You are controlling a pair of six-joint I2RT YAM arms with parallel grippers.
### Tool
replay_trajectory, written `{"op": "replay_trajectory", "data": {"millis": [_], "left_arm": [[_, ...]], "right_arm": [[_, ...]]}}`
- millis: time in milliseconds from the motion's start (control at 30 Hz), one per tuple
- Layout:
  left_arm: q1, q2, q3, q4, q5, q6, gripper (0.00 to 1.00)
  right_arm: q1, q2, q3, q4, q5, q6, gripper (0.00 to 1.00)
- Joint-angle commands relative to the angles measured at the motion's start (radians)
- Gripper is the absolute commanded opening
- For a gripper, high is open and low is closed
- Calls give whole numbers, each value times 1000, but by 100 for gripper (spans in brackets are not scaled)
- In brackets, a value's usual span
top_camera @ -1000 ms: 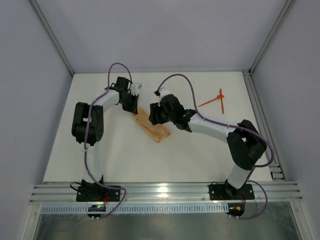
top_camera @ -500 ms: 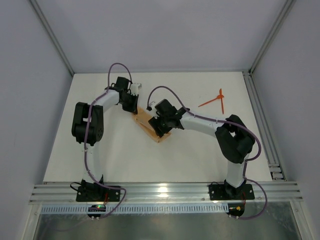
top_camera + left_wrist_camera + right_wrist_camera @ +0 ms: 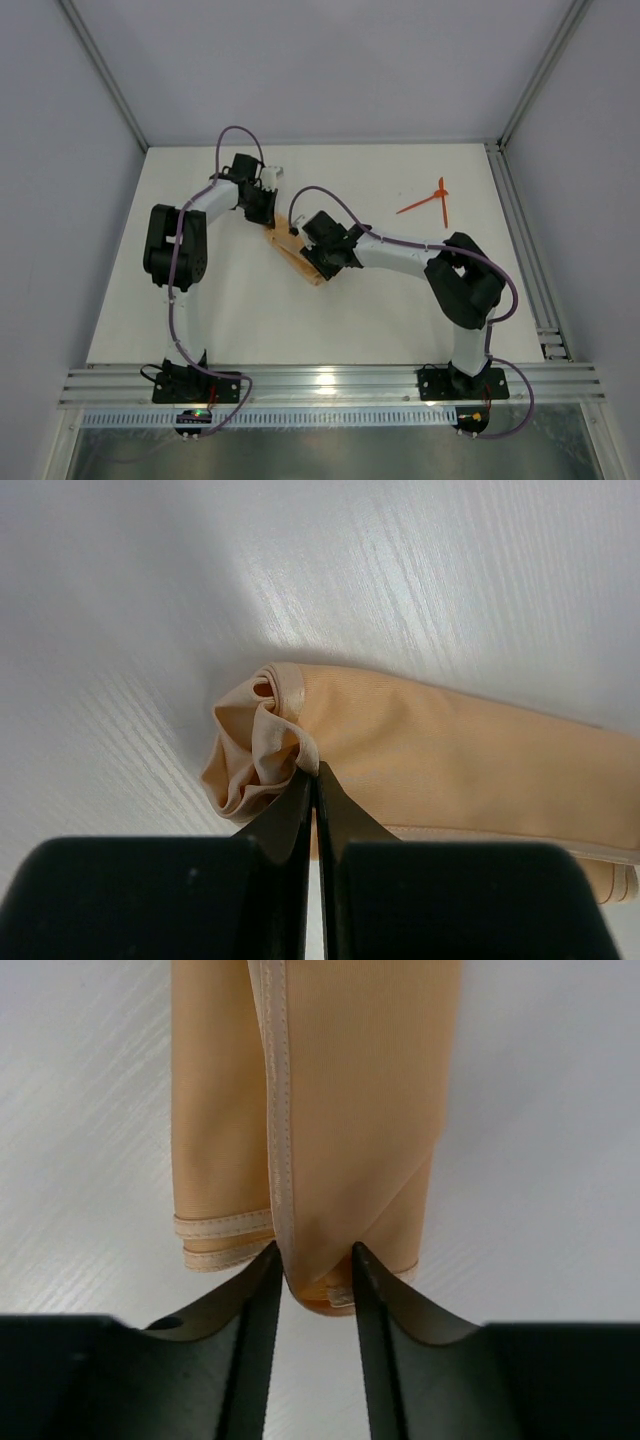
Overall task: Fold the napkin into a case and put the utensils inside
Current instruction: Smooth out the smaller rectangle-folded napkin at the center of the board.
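The peach-orange napkin (image 3: 292,250) lies folded into a narrow strip, slanting from upper left to lower right on the white table. My left gripper (image 3: 267,220) is shut on its bunched upper-left end; the left wrist view shows the jaws (image 3: 315,772) pinching the crumpled cloth (image 3: 450,750). My right gripper (image 3: 319,267) is closing on the strip's lower end; in the right wrist view the jaws (image 3: 312,1252) stand a narrow gap apart with the folded tip of the napkin (image 3: 340,1110) filling it. The two orange-red utensils (image 3: 418,206) lie crossed at the far right, away from both grippers.
The table (image 3: 230,320) has metal frame rails at its left, right and near edges. The right arm's elbow (image 3: 465,285) rises above the table right of centre. Purple cables loop over both arms.
My right gripper has come down from above the napkin strip to its lower end, and the right elbow has swung left. The left gripper and the utensils have not moved.
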Motion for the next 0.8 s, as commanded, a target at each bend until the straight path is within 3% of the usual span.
{"op": "replay_trajectory", "data": {"millis": [0, 67, 233, 767], "left_arm": [[-9, 13, -17, -26, -19, 7, 0], [-9, 13, -19, -26, -16, 5, 0], [-9, 9, -25, -20, -6, -4, 0], [-9, 9, -25, -11, -17, -16, 0]], "right_arm": [[1, -11, 1, 1, 70, 3, 32], [1, -9, 7, -2, 78, 3, 17], [4, -31, 21, -2, 67, 12, 3], [98, 24, 188, -117, -109, 49, 3]]}}
